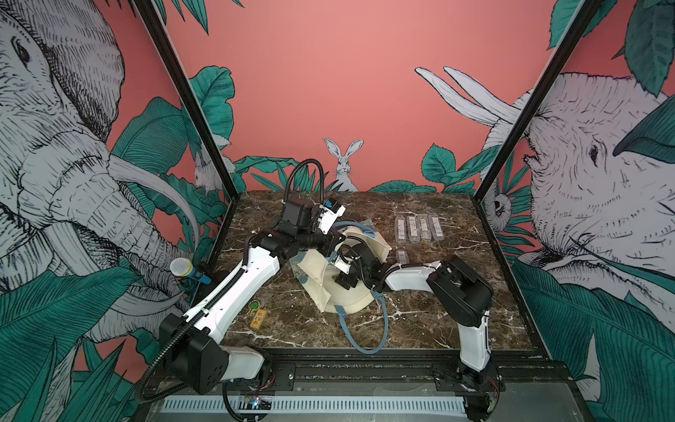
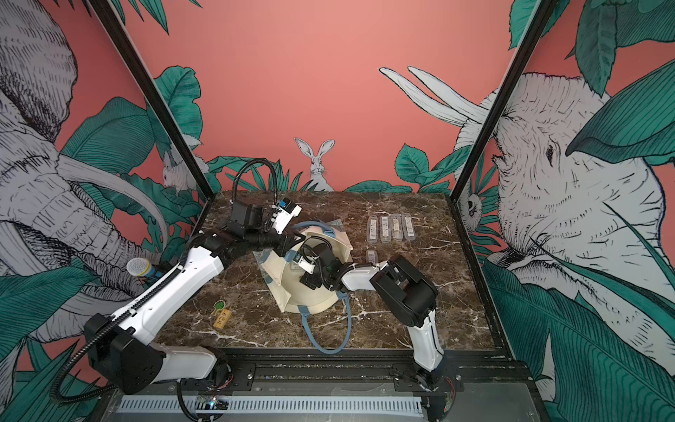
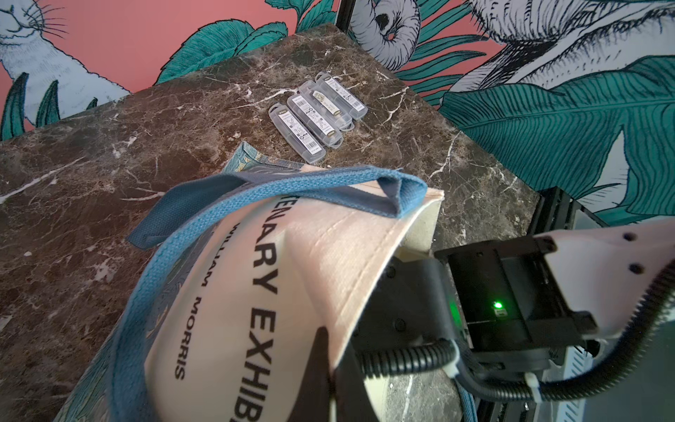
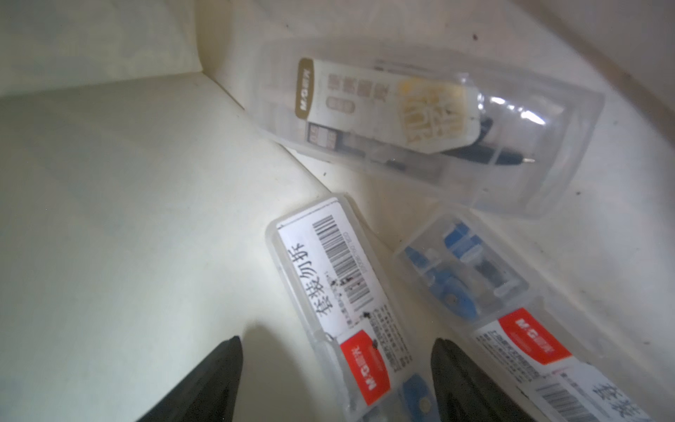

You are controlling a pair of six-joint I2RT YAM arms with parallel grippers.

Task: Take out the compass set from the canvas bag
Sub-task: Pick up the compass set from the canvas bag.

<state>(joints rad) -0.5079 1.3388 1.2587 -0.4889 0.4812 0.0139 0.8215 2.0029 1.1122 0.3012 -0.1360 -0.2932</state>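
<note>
The left gripper is clamped on the upper lip of the canvas bag, tenting its mouth. Inside the bag, the right gripper is wide open and empty, its jaws straddling one end of a barcode-labelled compass set. It should sink lower so both pads catch the case's long sides, clear of the neighbouring case just beside it. Then it can close and draw straight out through the bag's mouth.
</note>
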